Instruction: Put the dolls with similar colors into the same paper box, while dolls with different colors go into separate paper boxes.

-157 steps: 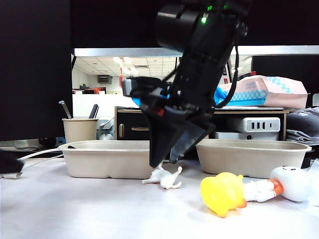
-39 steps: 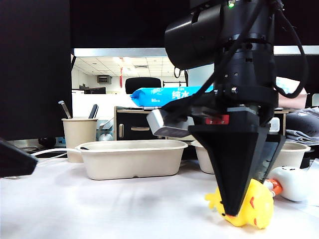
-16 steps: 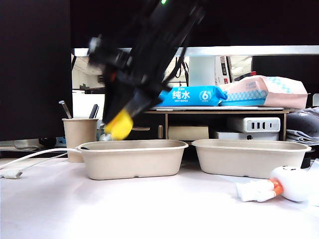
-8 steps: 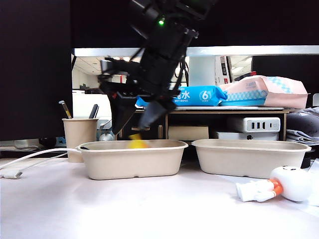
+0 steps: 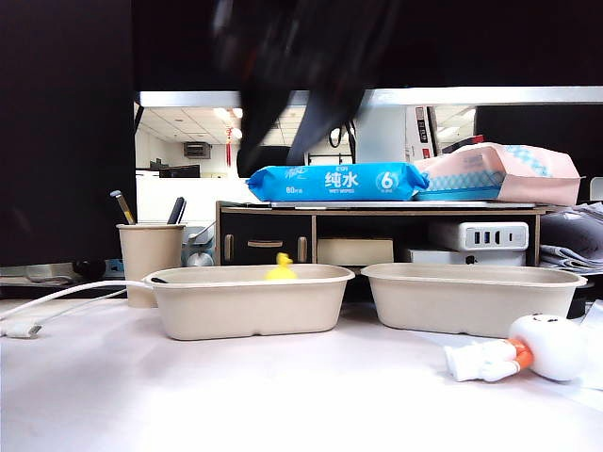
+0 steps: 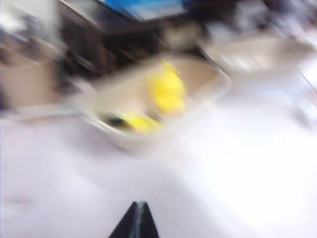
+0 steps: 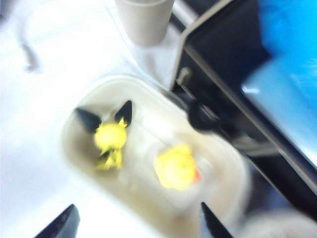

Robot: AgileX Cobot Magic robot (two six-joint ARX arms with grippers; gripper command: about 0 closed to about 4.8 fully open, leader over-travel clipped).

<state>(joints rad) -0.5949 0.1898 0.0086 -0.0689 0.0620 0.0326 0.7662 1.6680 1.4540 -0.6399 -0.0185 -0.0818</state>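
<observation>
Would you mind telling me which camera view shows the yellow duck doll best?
The right wrist view: it looks down on the whole yellow duck doll inside its paper box. The exterior view shows only its top; the left wrist view is a blur.

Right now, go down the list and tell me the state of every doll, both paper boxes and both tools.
Yellow mouse doll: lying in the left paper box.
Yellow duck doll: in the same box, apart from the mouse.
White round-headed doll: lying on its side on the table.
Left paper box: holds both yellow dolls.
Right paper box: contents hidden.
Right tool: open, empty, above the left box.
Left tool: shut, empty.
</observation>
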